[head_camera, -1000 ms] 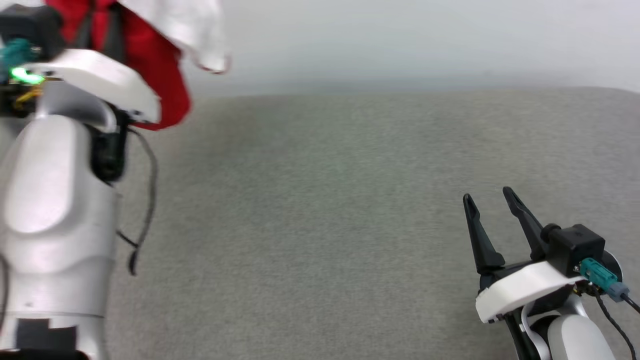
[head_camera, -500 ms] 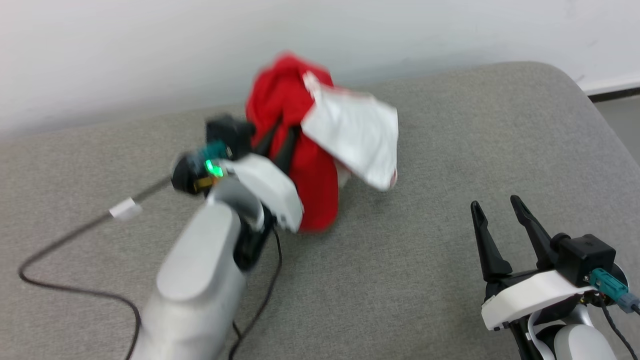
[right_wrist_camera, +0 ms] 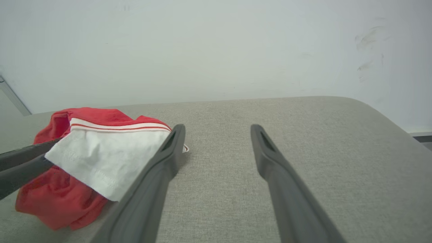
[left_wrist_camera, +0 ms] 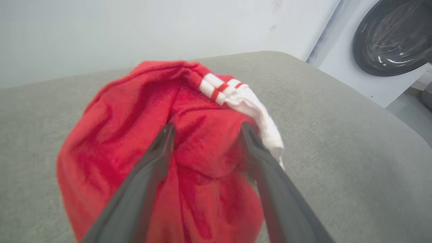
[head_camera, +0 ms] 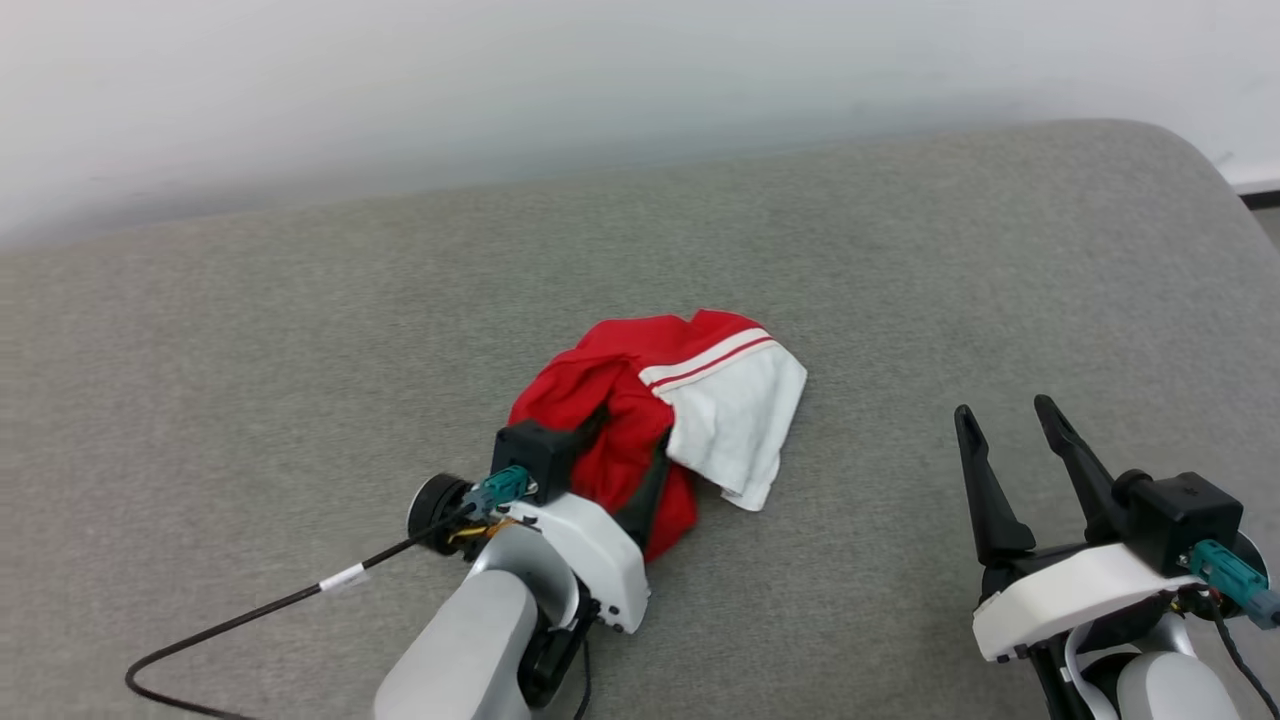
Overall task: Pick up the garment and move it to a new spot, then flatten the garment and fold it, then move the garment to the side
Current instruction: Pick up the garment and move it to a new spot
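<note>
The garment (head_camera: pixel 600 385) lies in a crumpled red heap on the grey padded surface (head_camera: pixel 300 350), with one white sleeve and its red-white striped trim (head_camera: pixel 735 415) draped over its right side. My left gripper (head_camera: pixel 630 445) is pushed into the heap's near side. In the left wrist view the left gripper (left_wrist_camera: pixel 207 128) stands open, its fingers wide apart with a bulge of the red garment (left_wrist_camera: pixel 128 111) between them. My right gripper (head_camera: pixel 1003 405) hovers open and empty at the lower right, well clear of the cloth. The right wrist view shows the right gripper (right_wrist_camera: pixel 218 126) with the garment (right_wrist_camera: pixel 101 155) to its left.
A pale wall runs behind the surface. The surface's rounded right corner (head_camera: pixel 1200 190) drops to the floor. A black cable (head_camera: pixel 250 610) trails left from my left wrist. A washing machine door (left_wrist_camera: pixel 391 37) shows beyond the far corner in the left wrist view.
The head camera has shifted. My left arm has brought the garment down from the air onto the surface, and its fingers have spread apart. The right gripper has stayed open.
</note>
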Motion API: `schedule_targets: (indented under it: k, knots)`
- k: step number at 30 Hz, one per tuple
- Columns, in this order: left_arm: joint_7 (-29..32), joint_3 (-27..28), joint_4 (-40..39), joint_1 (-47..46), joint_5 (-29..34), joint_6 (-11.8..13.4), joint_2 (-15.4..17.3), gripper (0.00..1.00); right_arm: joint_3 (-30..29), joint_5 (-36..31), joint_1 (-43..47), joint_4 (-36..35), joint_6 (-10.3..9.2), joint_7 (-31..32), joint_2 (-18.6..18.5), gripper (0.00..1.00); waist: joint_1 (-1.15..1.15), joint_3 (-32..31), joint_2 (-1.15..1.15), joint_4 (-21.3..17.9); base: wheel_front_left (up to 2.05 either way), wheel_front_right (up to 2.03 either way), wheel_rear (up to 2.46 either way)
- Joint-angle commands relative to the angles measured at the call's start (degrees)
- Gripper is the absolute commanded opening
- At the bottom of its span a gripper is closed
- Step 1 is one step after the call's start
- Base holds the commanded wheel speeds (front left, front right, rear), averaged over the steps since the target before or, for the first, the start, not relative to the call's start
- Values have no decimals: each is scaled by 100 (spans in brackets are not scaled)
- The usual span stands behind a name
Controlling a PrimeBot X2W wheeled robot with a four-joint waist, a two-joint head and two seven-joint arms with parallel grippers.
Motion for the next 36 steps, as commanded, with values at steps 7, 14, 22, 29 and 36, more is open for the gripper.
schedule_targets:
  k: [7, 14, 22, 29, 36]
  knots:
    - [-503, -35, -628, -71, 152, 211, -3, 100, -93, -74, 55, -6, -4, 72, 5, 100, 1, -285, 0, 367, 0, 0, 0]
    - [-653, 333, -1376, 297, 207, 668, 304, 100, -207, -94, 275, -110, -4, 184, 6, 100, 1, -532, 0, 597, 0, 0, 0]
    - [-623, 968, -1895, 1031, 43, 1221, 864, 100, -336, -72, 559, -218, -4, 309, 5, 100, 1, -718, 0, 722, 0, 0, 0]
    - [-370, 1016, -2385, 1649, 80, 1374, 1187, 100, -449, -52, 808, -341, -4, 381, 5, 100, 1, -824, 0, 751, 0, 0, 0]
    - [-242, 947, -2734, 2121, 21, 1471, 1255, 100, -434, -20, 951, -420, -4, 439, 5, 100, 1, -910, 0, 765, 0, 0, 0]
